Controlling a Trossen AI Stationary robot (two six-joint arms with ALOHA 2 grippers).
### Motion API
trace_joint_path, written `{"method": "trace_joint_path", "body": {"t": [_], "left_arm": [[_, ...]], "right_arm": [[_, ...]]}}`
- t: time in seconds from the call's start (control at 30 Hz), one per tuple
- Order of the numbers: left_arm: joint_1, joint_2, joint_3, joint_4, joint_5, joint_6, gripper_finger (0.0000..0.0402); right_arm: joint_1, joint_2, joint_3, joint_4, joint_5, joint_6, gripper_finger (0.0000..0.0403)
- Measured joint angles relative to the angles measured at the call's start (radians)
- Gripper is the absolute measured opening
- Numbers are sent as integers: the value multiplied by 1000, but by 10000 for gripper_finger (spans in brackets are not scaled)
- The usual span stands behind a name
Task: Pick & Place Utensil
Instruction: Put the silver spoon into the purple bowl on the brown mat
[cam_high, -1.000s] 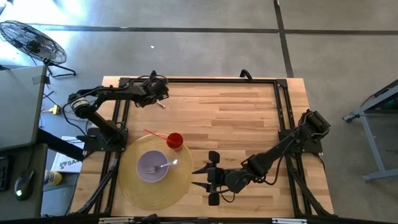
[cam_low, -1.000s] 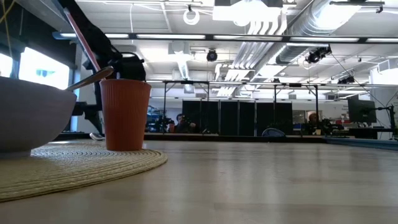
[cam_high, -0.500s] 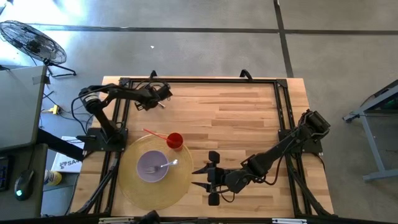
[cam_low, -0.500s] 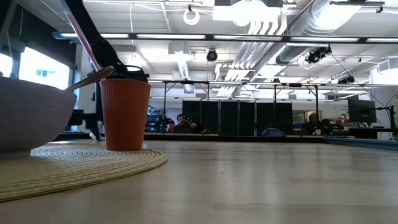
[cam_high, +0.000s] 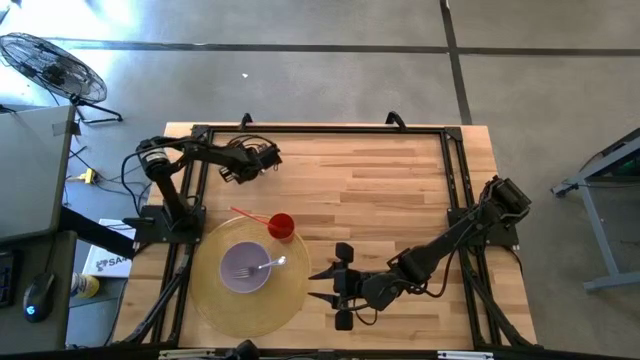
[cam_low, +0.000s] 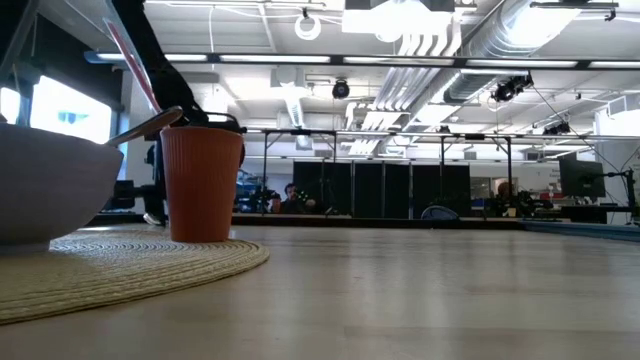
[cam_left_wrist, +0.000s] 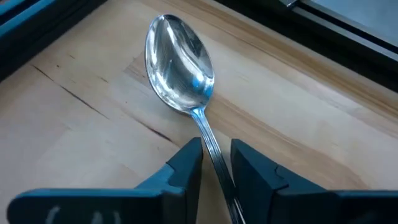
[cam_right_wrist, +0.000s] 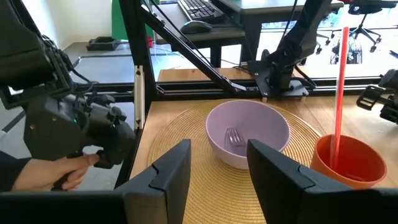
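Left gripper (cam_high: 268, 157) low at table's (cam_high: 380, 190) far edge, fingers perhaps closing.

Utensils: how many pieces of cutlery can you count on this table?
2. A spoon lies on bare wood between the left gripper's fingers; a fork rests inside the purple bowl.

spoon (cam_left_wrist: 180, 68) handle end (behind fingers)

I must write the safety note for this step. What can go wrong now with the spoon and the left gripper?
The left gripper is closing on the thin handle of the spoon, which lies flat on the table. The handle could slip out or twist. The fingers sit very near the wood and might scrape it.
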Motion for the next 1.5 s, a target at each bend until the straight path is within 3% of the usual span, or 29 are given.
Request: {"method": "trace_joint_path", "body": {"t": [0.4, 0.77, 1.07, 1.5], "left_arm": [[-10, 23, 2, -22, -17, 3, 75], [-12, -15, -1, -91, 36, 4, 11], [-58, -31, -8, -104, -5, 128, 71], [-87, -37, -145, 121, -69, 82, 78]], "right_arm": [[1, 0, 0, -1, 0, 0, 151], [1, 0, 0, -16, -1, 38, 151], [1, 0, 0, -18, -4, 60, 151], [1, 0, 0, -21, -4, 59, 152]]}}
